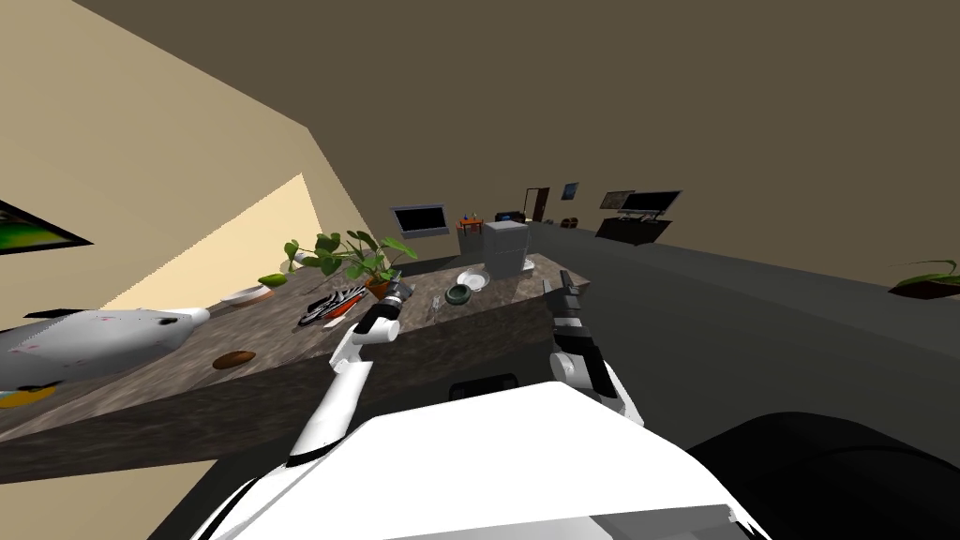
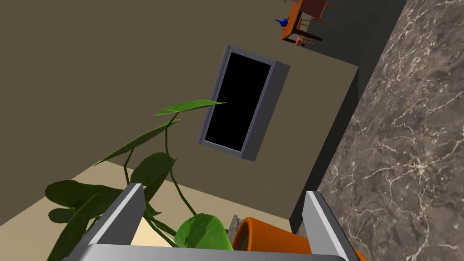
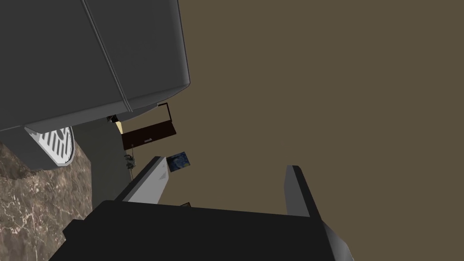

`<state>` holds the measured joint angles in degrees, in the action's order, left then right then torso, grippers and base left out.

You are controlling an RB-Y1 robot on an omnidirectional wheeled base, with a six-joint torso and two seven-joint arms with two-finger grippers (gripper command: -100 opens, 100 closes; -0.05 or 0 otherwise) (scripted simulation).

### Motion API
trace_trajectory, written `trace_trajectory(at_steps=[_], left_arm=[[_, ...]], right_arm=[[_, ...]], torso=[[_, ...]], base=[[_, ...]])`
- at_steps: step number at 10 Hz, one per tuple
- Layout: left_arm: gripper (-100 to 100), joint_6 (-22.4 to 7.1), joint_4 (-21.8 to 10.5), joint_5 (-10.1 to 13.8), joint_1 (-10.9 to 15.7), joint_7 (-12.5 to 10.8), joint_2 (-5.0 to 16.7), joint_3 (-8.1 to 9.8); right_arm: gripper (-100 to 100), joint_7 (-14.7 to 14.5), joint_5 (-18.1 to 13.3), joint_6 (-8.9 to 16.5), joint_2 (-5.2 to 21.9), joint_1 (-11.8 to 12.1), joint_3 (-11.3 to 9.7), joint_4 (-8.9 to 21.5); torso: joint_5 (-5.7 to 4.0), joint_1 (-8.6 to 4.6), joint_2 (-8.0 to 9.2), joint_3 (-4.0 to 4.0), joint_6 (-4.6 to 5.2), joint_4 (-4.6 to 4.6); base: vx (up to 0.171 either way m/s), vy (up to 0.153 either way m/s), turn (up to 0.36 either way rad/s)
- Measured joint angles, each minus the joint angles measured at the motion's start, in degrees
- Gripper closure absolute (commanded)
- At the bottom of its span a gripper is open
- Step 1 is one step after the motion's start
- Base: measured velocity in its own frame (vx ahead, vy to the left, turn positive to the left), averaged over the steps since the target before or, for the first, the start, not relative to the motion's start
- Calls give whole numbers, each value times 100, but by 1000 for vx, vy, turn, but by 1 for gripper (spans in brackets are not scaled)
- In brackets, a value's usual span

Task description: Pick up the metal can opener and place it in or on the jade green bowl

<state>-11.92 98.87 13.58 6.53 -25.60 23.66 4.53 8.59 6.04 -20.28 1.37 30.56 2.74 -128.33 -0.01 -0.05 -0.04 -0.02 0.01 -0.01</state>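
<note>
Marble-brown tabletop (image 1: 281, 347) runs slantwise under both arms. Farthest to the left of the left pincer (image 2: 224, 190) lies a large white shape (image 1: 103, 337), cut off so that I cannot name it. Nearer in are a small brown lump (image 1: 234, 359) close to the front edge and a white dish (image 1: 248, 295) with something green on it, too small to read.

Just left of the left pincer lies a heap of dark metal and orange-red tools. The can opener (image 1: 323, 307) seems to be the small silvery metal piece between the left pincer and the dark green bowl, though its outline is hard to pick out. Behind the heap stands a leafy plant (image 1: 352, 253). The left pincer is spread wide and holds nothing; the plant's orange pot (image 2: 272, 238) sits between its fingers, partly hidden by the pincer's body.

Between the two pincers, the dark green bowl (image 1: 457, 294) rests on the tabletop near the left pincer, with the small silvery metal piece just to its left. A white plate (image 1: 474, 279) lies just beyond the bowl. A grey boxy appliance (image 1: 506, 248) stands further back; it looms near the right pincer's fingers, mostly cut off.

The right pincer (image 3: 225, 163) is spread and empty, hanging at the tabletop's right end. Past that edge, open grey floor (image 1: 750, 319) stretches away.
</note>
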Motion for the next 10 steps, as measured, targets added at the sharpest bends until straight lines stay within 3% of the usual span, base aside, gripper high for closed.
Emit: trace_trajectory(at_steps=[5, 10], left_arm=[[-100, -746, -442, 75, 326, -438, 122, 9], [-100, -1542, -1162, 249, 862, -995, 347, -16]], right_arm=[[0, 0, 0, 0, 0, 0, 0, 0], [0, 0, 0, 0, 0, 0, 0, 0]], torso=[[0, -1, 1, 1, -3, 0], [-2, -8, -2, -1, -3, -1]], base=[[6, -18, -33], [14, -32, -44]])
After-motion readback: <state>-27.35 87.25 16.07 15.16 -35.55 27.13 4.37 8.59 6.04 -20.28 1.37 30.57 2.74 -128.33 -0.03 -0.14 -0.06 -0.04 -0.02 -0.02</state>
